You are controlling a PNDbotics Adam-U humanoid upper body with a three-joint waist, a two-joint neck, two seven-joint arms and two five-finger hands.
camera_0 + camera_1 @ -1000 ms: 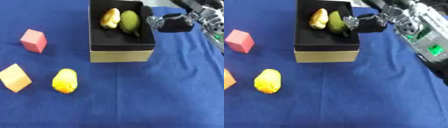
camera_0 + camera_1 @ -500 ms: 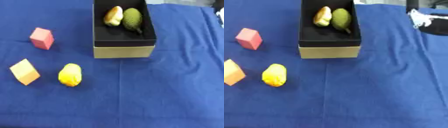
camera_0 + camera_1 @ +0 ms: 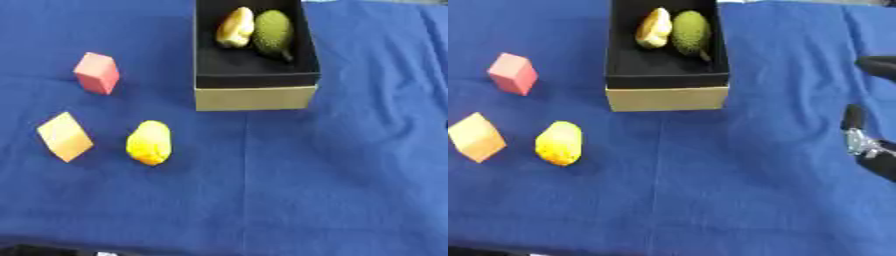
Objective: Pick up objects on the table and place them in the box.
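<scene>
A black-lined cardboard box (image 3: 254, 97) stands at the top centre on the blue cloth. Inside it lie a pale yellow fruit (image 3: 234, 27) and a dark green bumpy fruit (image 3: 273, 32), side by side at the far end. Left of the box a red block (image 3: 96, 72) rests on the cloth. Nearer me sit an orange block (image 3: 64, 136) and a yellow bumpy fruit (image 3: 149, 142). My right hand (image 3: 870, 150) shows only at the right edge of the right eye view, well away from the box, with nothing seen in it. My left hand is out of sight.
The blue cloth (image 3: 289, 180) covers the whole table, with gentle folds. A dark strip (image 3: 35, 249) runs along the table's near edge at the bottom left.
My right hand has left the box's right rim and drawn back down to the right edge. The view has also shifted, so the box and blocks sit differently in it.
</scene>
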